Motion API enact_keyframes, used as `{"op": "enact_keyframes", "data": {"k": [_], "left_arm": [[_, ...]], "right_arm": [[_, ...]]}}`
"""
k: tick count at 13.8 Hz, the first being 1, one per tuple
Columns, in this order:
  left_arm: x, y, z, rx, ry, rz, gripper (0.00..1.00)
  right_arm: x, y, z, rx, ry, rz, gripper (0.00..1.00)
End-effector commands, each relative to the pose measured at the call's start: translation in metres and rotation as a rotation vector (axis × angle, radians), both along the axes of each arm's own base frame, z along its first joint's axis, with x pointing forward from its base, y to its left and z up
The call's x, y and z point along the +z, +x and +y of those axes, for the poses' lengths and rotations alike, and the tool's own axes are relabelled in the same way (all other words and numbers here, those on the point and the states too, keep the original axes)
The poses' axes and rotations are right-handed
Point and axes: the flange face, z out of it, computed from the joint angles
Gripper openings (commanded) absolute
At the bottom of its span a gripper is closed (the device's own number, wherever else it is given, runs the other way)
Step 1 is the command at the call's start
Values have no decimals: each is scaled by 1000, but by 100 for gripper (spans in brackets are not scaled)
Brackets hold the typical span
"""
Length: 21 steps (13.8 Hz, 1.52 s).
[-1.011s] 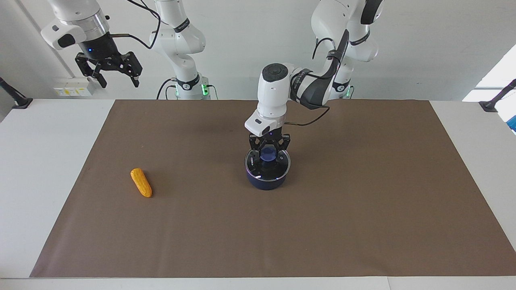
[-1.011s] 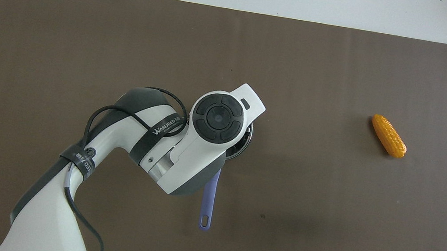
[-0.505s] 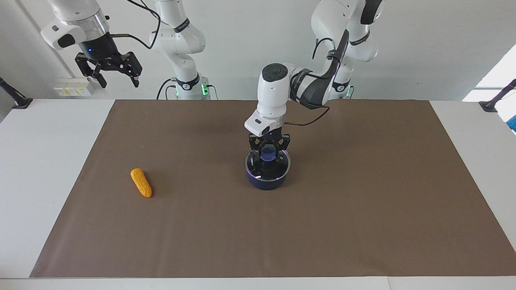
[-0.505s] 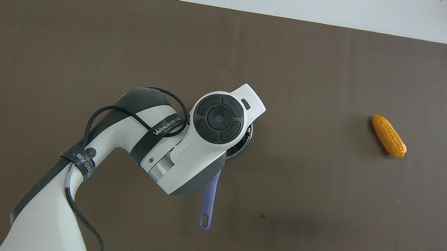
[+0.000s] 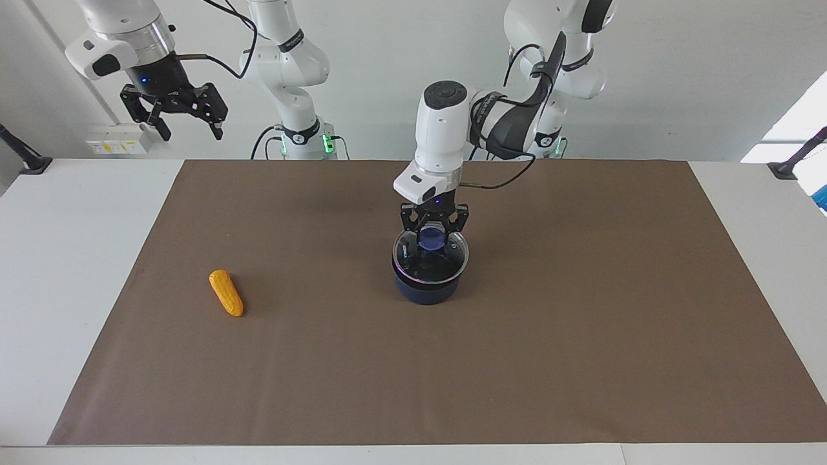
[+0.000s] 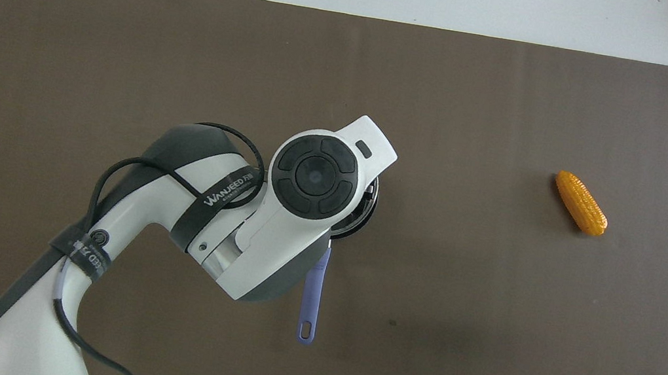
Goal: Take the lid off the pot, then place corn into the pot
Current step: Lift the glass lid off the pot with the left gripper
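Now the left gripper [image 5: 433, 231] pinches the blue knob [image 5: 432, 239] of the lid [image 5: 431, 257], held just clear above the pot [image 5: 426, 290] mid-mat. Corn [image 5: 226, 292] lies on the brown mat [image 5: 581, 323] toward the right arm's end. Right gripper [image 5: 173, 116] waits high, fingers wide, over that end.

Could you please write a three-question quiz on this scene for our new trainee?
1. True or false: the left gripper is shut on the lid by its blue knob.
2. Where does the corn lie? A) in the pot B) on the brown mat C) in the right gripper
3. Fill in: the pot's handle points ___ the robots.

Key: 1 true; 2 B; 3 toward.
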Motion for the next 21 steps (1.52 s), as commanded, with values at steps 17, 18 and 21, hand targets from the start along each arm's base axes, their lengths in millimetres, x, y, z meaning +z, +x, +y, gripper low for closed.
{"op": "enact_keyframes", "data": {"k": [17, 18, 21], "left_arm": [[-44, 63, 354, -109, 84, -3, 0], [-53, 62, 364, -116, 86, -16, 0], [-82, 71, 398, -126, 39, 5, 0]], "right_arm": [[-7, -6, -14, -6, 6, -9, 100], [-25, -2, -14, 3, 7, 3, 100], [-93, 19, -15, 138, 1, -40, 100]]}}
